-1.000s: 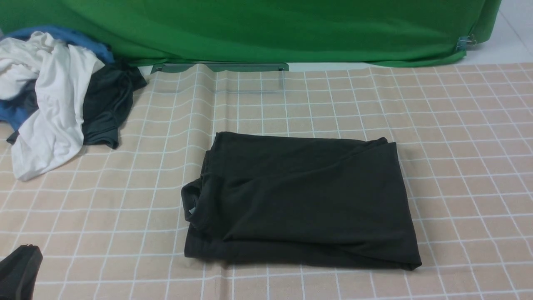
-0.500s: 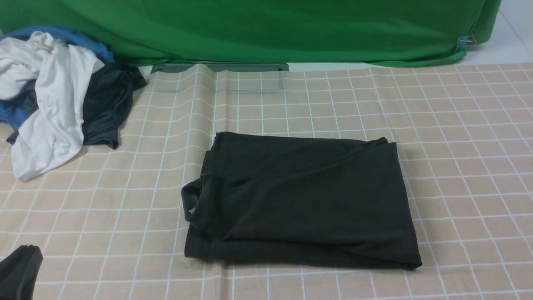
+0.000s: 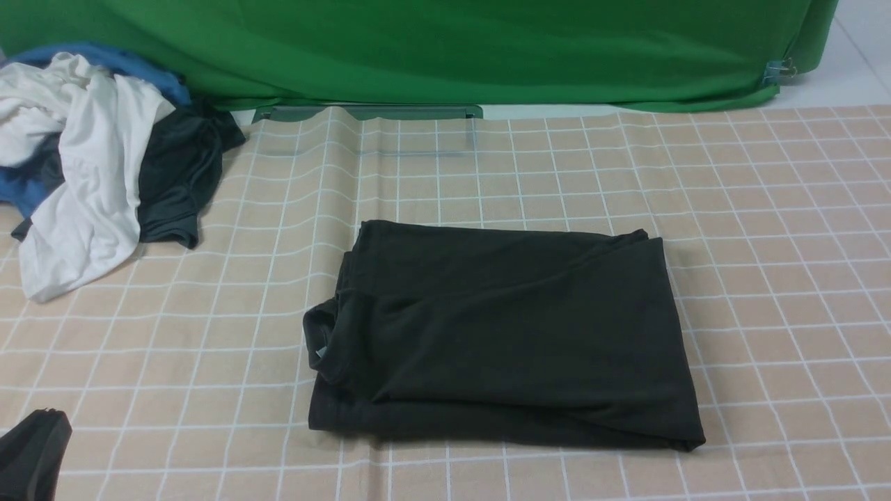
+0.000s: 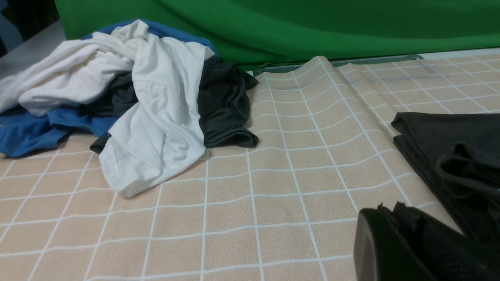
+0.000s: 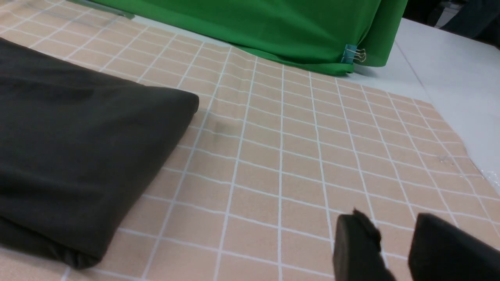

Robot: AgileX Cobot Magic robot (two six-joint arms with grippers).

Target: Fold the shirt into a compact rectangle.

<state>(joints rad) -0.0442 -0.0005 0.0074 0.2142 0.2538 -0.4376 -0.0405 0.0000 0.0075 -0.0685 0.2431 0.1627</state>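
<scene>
Find the shirt (image 3: 501,334) in the middle of the checked cloth (image 3: 766,278), already folded to a flat dark rectangle, well apart from the pile of clothes (image 3: 90,160) at the far left corner. Judging by that, little left beyond tidying and keeping clear.

Keep the left gripper (image 4: 386,212) pressed shut and empty, raised above the table off to the shirt's collar side without touching it. Keep the right gripper (image 5: 394,234) with its narrow gap between the fingers, holding nothing, off the cloth near the shirt's right edge. Avoid sweeping either one across the top layer: likely to drag thin fabric and open the fold. If squaring up at all, nudge only the collar (image 3: 321,334), bulging past the left edge, and press down rather than pull.

Hard to tell: no chest logo on show, presumably folded inside; only a pale speck at the collar, perhaps the label. Inner layers and their evenness hidden. Left gripper cut off at the corner of the front view, right gripper absent from it
</scene>
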